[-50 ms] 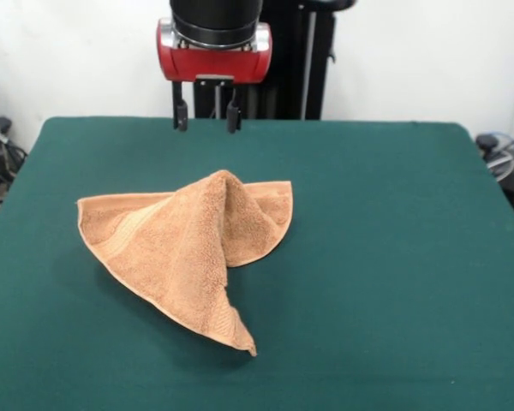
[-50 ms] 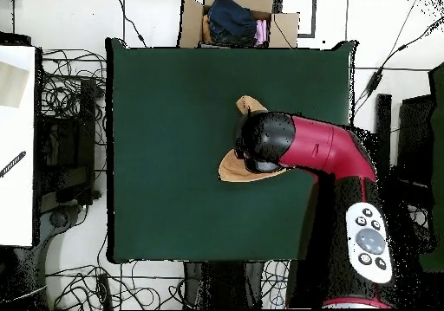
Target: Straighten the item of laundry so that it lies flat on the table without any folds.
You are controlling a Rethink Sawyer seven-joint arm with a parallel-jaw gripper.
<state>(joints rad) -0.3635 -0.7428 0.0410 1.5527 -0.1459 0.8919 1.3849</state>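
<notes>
The item of laundry [image 1: 188, 248] is an orange-tan terry towel lying crumpled left of the middle of the green table [image 1: 394, 257]. One part is folded over and stands up in a ridge, and a corner points toward the front edge. My gripper [image 1: 206, 116] hangs above the towel and clear of it. It is open, with nothing between its two black fingers [image 1: 181, 112]. In the overhead view the arm [image 2: 299, 145] covers most of the towel [image 2: 236, 168].
A cardboard box [image 2: 192, 22] holding clothes stands just beyond the table's [image 2: 165, 134] top edge in the overhead view. Cables [image 2: 65, 100] and dark equipment lie on the floor to the left, next to a white surface [image 2: 17, 143].
</notes>
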